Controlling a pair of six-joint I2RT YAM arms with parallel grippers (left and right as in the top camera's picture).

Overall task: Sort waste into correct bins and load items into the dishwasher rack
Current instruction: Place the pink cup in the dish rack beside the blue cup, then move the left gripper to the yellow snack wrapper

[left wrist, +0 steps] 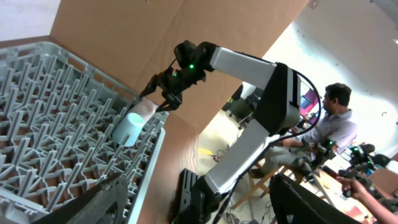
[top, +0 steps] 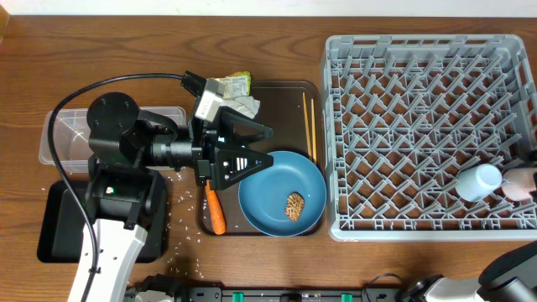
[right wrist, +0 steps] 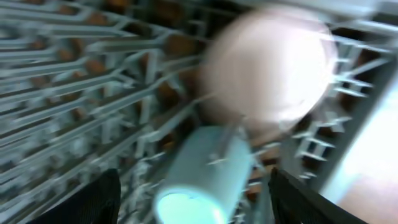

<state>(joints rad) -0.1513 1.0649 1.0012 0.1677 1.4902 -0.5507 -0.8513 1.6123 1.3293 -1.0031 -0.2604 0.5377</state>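
My left pincer (top: pixel 267 144) and right pincer (left wrist: pixel 158 96) both gape empty; two cups in the grey rack (top: pixel 403 84).
Lower right, the light blue cup (top: pixel 477 182) lies on its side, axis lower left to upper right, pink-white cup (top: pixel 520 186) just beside it. The blue plate (top: pixel 268 210) on the brown tray (top: pixel 285 92) holds a brown food piece (top: pixel 294 206); carrot (top: pixel 216 211) and chopsticks (top: pixel 309 126) flank it.

The light blue cup (top: pixel 478 181) lies on its side in the grey rack (top: pixel 403 101), with the pink cup (top: pixel 520 186) beside it. The blue plate (top: pixel 268 189) holds a brown food piece (top: pixel 294 206).
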